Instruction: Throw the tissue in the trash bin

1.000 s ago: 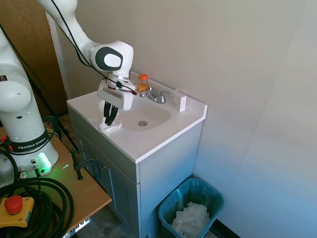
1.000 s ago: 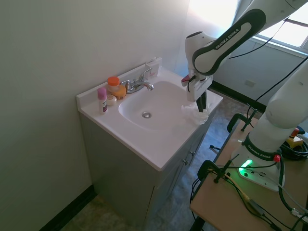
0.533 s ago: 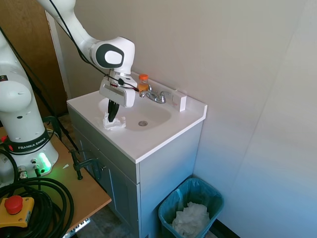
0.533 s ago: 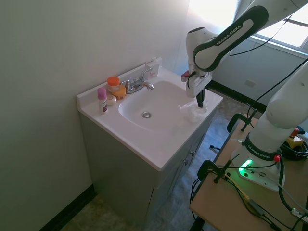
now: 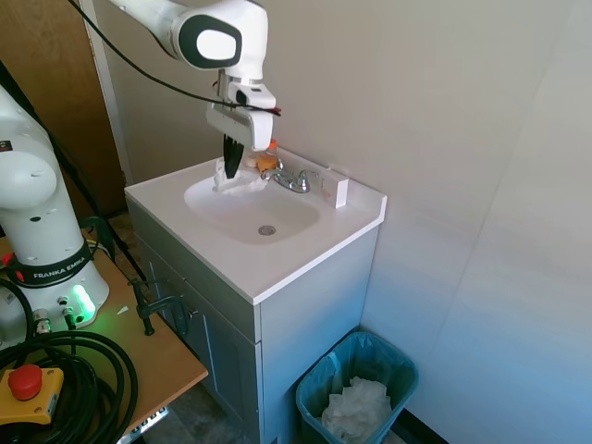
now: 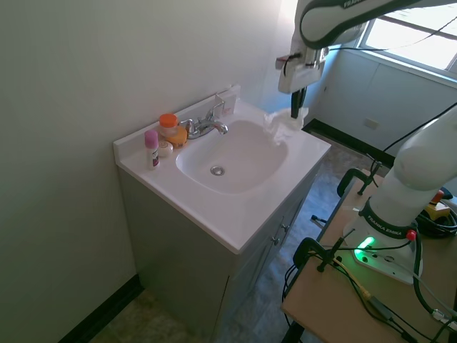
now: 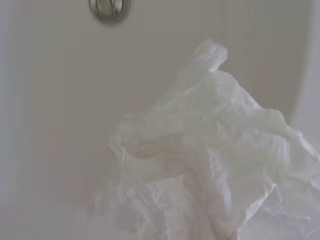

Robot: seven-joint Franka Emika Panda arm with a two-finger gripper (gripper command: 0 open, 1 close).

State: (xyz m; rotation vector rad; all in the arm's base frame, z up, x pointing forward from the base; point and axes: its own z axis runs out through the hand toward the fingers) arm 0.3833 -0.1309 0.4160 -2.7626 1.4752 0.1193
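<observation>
Carrying is the step in hand: the gripper (image 5: 233, 171) holds the tissue (image 5: 242, 182) pinched between closed jaws, above the sink's (image 5: 319, 215) front side, across from the faucet (image 5: 289, 179). The wad hangs directly beneath the fingertips. Next, transport past the counter's far corner and down to the trash bin (image 5: 357, 387).

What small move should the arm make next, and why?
Probably swing sideways past the counter edge toward the bin. The gripper is shut on the tissue, lifted above the sink, while the bin stands on the floor beside the cabinet.
</observation>
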